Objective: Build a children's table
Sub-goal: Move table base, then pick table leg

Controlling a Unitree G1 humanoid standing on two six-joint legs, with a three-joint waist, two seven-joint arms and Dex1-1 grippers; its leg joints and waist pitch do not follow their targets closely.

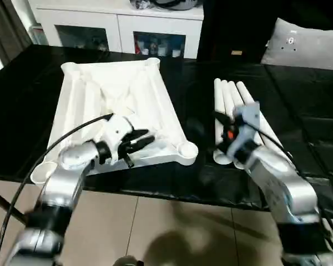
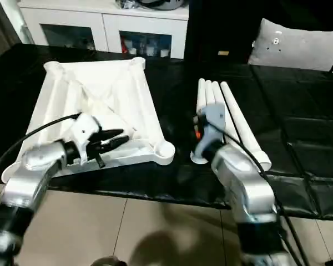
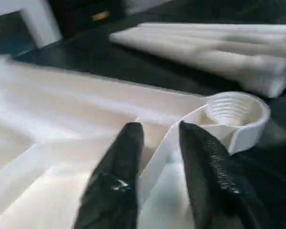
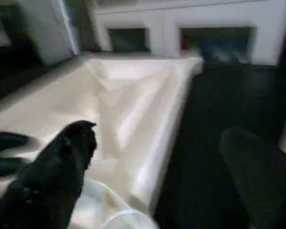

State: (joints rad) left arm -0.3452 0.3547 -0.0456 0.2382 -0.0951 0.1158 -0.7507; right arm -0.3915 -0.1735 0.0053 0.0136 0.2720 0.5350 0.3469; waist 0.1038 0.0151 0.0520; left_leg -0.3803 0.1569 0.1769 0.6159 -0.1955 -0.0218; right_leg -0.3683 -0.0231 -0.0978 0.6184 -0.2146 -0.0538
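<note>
The children's table top (image 1: 116, 94) lies upside down on the black table (image 1: 22, 111), ribs up, with round sockets at its corners. My left gripper (image 1: 149, 137) hovers low over its near edge, close to the near right socket (image 1: 187, 149). In the left wrist view the fingers (image 3: 124, 157) stand a little apart on either side of a thin rib (image 3: 181, 124), not squeezing it. Several white legs (image 1: 238, 97) lie side by side to the right of the top. My right gripper (image 1: 219, 133) is wide open at their near ends, pointing toward the top, with nothing between its fingers (image 4: 62, 162).
A white cabinet with glass doors (image 1: 116, 27) stands behind the table. A grey cushion (image 1: 305, 47) sits at the back right. The table's front edge runs just under both forearms, with tiled floor (image 1: 172, 227) below. A black cable (image 1: 44, 152) arcs over my left arm.
</note>
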